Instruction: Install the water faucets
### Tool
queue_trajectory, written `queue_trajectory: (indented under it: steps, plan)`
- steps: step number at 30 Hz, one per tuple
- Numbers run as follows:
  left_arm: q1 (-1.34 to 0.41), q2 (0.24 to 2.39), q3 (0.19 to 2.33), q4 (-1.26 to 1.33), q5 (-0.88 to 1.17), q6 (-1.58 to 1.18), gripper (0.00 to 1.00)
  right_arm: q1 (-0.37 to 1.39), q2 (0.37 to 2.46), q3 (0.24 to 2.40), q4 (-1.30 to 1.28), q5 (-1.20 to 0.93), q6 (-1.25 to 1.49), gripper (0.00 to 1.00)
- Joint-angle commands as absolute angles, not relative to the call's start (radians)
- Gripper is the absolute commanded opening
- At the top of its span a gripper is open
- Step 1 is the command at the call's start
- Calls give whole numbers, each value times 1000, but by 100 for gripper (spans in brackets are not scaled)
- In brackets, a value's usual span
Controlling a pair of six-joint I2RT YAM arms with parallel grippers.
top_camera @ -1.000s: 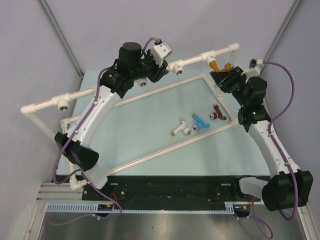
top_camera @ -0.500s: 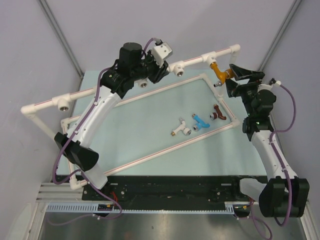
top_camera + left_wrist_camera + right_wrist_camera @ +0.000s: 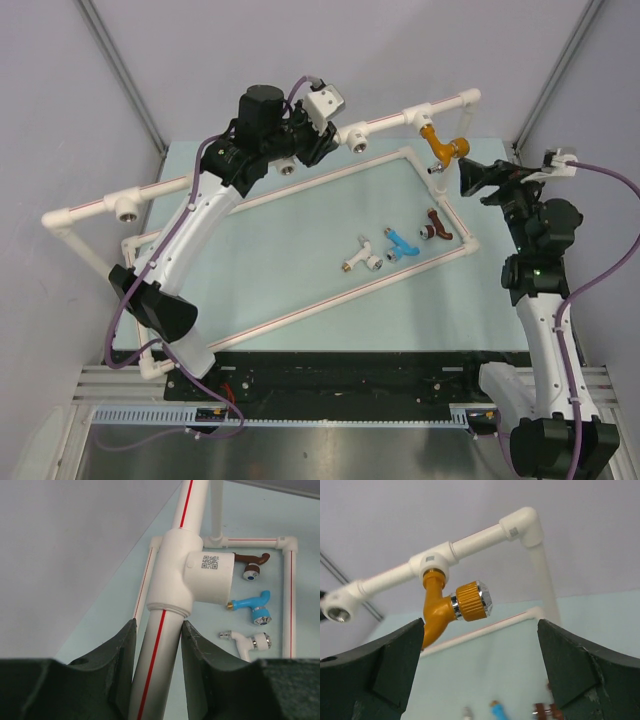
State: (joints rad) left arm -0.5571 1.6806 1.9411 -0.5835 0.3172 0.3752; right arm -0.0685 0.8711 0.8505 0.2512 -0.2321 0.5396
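An orange faucet (image 3: pixel 440 150) hangs screwed into a white T-socket (image 3: pixel 415 116) on the raised pipe. My right gripper (image 3: pixel 476 178) stands open just right of it, touching nothing. In the right wrist view the orange faucet (image 3: pixel 452 605) sits ahead of the right gripper (image 3: pixel 480 625), clear of both fingers. White (image 3: pixel 362 255), blue (image 3: pixel 402 243) and brown (image 3: pixel 436 228) faucets lie on the mat. My left gripper (image 3: pixel 158 626) is shut on the red-striped pipe (image 3: pixel 155 665), just below a T-socket (image 3: pixel 187 575).
The white pipe frame (image 3: pixel 300 190) borders the mat, with the raised rail running from left to back right. Open T-sockets show on the rail (image 3: pixel 355 135) and at its left end (image 3: pixel 125 207). Grey walls close in behind and at both sides.
My right gripper opened, let go of the orange faucet and drew back to the right. The faucet stays hanging from its socket. The left arm has not moved.
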Motion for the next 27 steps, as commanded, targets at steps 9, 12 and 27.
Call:
queue_trajectory:
  steps: [9,12,27]
  plan:
    - [-598,1717,1907,-818,390,247,0,98,954,1115,-159,-350,-764,100]
    - [-598,1718,1905,-818,390,249,0,149,991,1150,-173,-292,-851,100]
    - [-598,1707,1896,-821,388,250,0,236,1180,1193,-11,-276,-637,76]
